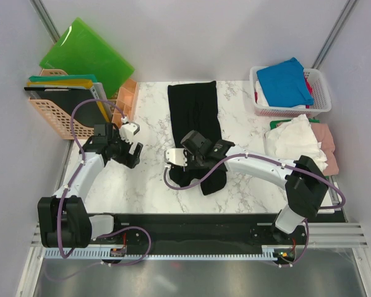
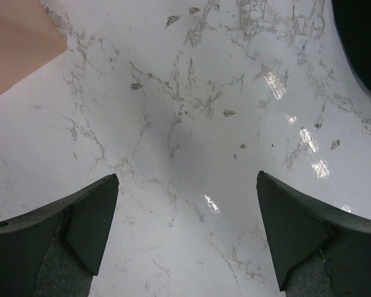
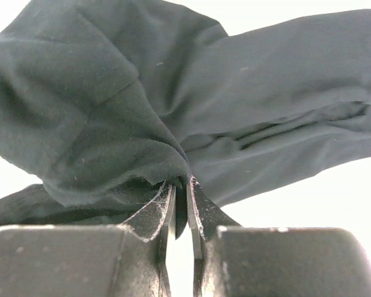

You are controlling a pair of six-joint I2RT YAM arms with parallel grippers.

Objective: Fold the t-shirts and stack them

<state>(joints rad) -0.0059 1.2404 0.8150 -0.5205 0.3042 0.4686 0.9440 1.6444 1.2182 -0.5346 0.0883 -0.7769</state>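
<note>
The black t-shirt (image 1: 193,114) lies on the marble bench (image 1: 148,179) as a long narrow strip. It runs from the far edge, near the back wall, down toward the middle. Its long edges are fairly straight at the far end, while the near end is bunched and twisted.

The right tool (image 3: 182,185) is closed to a narrow gap on that near end. In the right wrist view, a gathered fold of the black cloth is pinched between its fingers (image 3: 154,213), and the rest of the shirt fans away from the pinch point.

The left tool (image 2: 187,175) stands wide and holds nothing. It is above bare marble, to the left of the black strip and apart from it. The curved edge of the black cloth shows only at the upper right corner of the left wrist view. A peach-coloured bin (image 2: 12,43) cuts into its upper left corner.

Open marble lies on both sides of the strip, wider on the left and toward the near edge. On the right, the free room ends at a white basket (image 1: 321,80) holding a blue t-shirt (image 1: 285,80). Below it, a white t-shirt (image 1: 294,139) lies crumpled over a pink one (image 1: 328,139) at the bench's right edge. An orange basket (image 1: 55,120) and green boards (image 1: 86,52) close off the far left corner.
</note>
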